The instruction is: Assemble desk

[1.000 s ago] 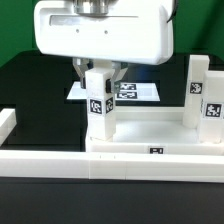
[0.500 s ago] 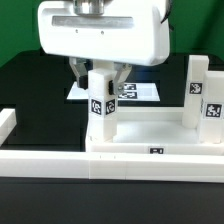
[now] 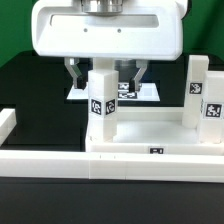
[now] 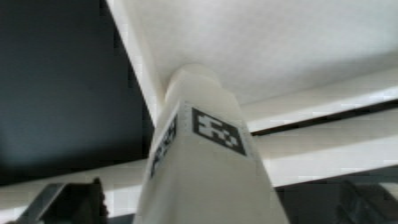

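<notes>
The desk is partly built. Its tabletop lies flat against the long white border bar at the front, and every place below is given from that tabletop. Four legs stand upright on it as far as the exterior view shows: one leg at the corner toward the exterior view's left, another behind it, and two legs at the far end toward the exterior view's right. The gripper hangs just above the front left-hand leg with its fingers spread apart on either side, touching nothing (the wrist view shows the same leg standing free between the dark fingertips). So that leg looks seated and released. A fourth leg shows only partly, behind the front left-hand one. The marker board lies beyond the tabletop.
</notes>
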Available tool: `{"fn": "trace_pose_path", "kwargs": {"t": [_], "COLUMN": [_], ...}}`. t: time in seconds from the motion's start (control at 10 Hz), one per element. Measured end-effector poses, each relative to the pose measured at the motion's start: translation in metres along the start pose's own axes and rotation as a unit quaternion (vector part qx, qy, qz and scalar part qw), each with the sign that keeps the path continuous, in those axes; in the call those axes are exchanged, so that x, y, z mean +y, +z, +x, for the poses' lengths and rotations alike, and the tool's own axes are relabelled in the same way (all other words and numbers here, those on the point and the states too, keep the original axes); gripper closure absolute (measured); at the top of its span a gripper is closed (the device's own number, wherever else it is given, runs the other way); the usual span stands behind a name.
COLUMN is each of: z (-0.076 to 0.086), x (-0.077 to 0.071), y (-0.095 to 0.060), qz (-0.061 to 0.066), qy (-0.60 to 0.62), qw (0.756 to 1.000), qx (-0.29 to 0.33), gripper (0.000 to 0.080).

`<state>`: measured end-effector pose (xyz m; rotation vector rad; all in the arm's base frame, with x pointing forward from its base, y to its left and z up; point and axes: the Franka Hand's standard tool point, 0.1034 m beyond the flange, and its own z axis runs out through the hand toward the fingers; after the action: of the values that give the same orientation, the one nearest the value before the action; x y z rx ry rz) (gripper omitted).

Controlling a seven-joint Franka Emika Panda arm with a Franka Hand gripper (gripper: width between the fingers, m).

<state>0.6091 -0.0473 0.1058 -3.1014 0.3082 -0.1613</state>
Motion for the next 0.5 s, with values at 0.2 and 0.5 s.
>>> {"fn": "trace_pose_path", "kwargs": {"t": [0.2, 0.5], "z": [-0.001, -0.001], "x": [-0.0036, -0.0003], "y": [0.0012, 0.0018], "qz": [-0.003, -0.004], "qy": [-0.071, -0.181], "qw": [0.997, 0.983], "qx": [-0.001, -0.002], "gripper": [0.015, 0.015]}}
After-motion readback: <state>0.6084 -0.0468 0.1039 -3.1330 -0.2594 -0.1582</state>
